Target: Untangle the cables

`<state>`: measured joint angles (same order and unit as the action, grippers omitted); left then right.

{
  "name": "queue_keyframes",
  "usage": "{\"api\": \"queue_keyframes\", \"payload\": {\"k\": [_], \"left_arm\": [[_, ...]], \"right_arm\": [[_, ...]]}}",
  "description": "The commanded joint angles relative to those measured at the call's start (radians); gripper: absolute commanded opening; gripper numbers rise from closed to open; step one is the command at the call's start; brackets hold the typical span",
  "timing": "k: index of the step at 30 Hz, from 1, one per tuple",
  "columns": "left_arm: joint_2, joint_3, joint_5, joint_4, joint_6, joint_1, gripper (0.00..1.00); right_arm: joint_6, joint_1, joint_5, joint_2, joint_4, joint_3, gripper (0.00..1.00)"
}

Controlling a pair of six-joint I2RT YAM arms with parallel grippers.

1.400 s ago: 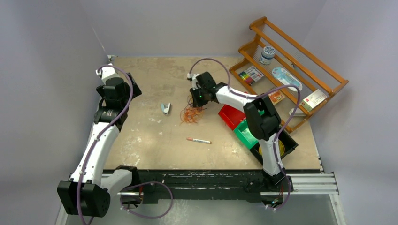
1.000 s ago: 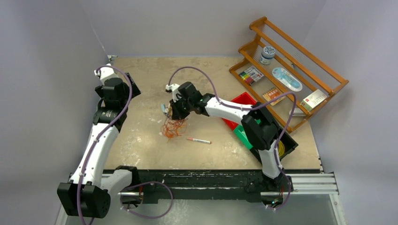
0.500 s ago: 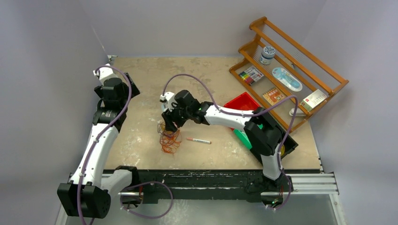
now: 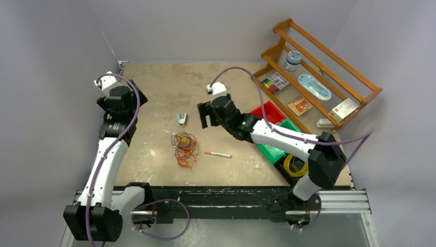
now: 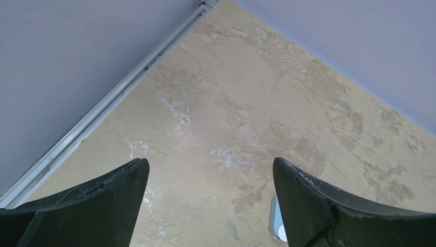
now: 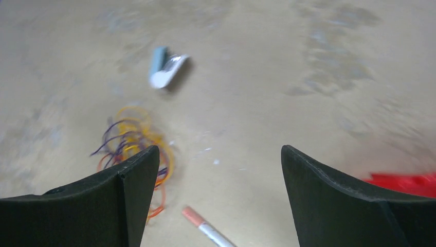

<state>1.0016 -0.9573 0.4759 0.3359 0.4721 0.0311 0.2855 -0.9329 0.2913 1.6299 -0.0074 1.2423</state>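
Note:
The cables (image 4: 185, 146) lie as one loose tangle of orange, yellow and dark purple loops on the table, left of its middle. Nothing holds them. My right gripper (image 4: 205, 120) hangs open above the table, up and to the right of the tangle, with nothing between its fingers. In the right wrist view the cables (image 6: 131, 141) show past the left finger of the open right gripper (image 6: 218, 152), partly hidden by it. My left gripper (image 5: 211, 167) is open and empty over bare table near the far left corner, well away from the tangle; its arm (image 4: 119, 98) stands at the left edge.
A pen (image 4: 217, 154) lies just right of the tangle. A small blue-white clip (image 4: 181, 119) sits beyond it. Red (image 4: 267, 110), green (image 4: 280, 149) and black bins stand at the right; the black one holds a yellow coil (image 4: 294, 165). A wooden rack (image 4: 319, 77) leans at the far right.
My right gripper carried the tangle toward the near left, opened and left it on the table, then drew back up and to the right. The left arm barely shifted.

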Motion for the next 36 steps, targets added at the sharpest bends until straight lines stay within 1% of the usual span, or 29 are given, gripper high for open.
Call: {"api": "queue_keyframes", "payload": {"k": [1,4,8,12,14,17,21,24,28,36], "left_arm": [[-0.02,-0.02,0.025,-0.011,0.024,-0.011,0.9],[-0.014,-0.021,0.018,-0.011,0.019,-0.011,0.91],[-0.01,-0.022,0.018,-0.008,0.018,-0.011,0.91],[-0.003,-0.024,0.014,-0.008,0.016,-0.011,0.91],[0.005,-0.025,0.009,-0.007,0.014,-0.013,0.91],[0.012,-0.029,0.0,-0.004,0.014,-0.014,0.91],[0.011,-0.029,-0.009,-0.004,0.015,-0.014,0.91],[0.012,-0.028,-0.017,-0.007,0.016,-0.013,0.91],[0.014,-0.026,-0.024,-0.009,0.014,-0.014,0.91],[0.017,-0.026,-0.035,-0.012,0.013,-0.014,0.9]], "right_arm": [[0.269,0.053,0.375,-0.098,-0.125,-0.04,0.91],[0.411,0.137,0.384,-0.156,-0.223,-0.079,0.92],[0.526,0.251,0.408,-0.238,-0.315,-0.147,0.93],[0.681,0.309,0.463,-0.335,-0.44,-0.211,0.94],[0.725,0.336,0.482,-0.384,-0.478,-0.254,0.94],[0.725,0.393,0.475,-0.43,-0.485,-0.296,0.94],[0.674,0.473,0.406,-0.424,-0.449,-0.312,0.93],[0.644,0.496,0.359,-0.389,-0.415,-0.318,0.93],[0.653,0.517,0.319,-0.331,-0.388,-0.334,0.93],[0.676,0.56,0.273,-0.282,-0.324,-0.395,0.91]]}}
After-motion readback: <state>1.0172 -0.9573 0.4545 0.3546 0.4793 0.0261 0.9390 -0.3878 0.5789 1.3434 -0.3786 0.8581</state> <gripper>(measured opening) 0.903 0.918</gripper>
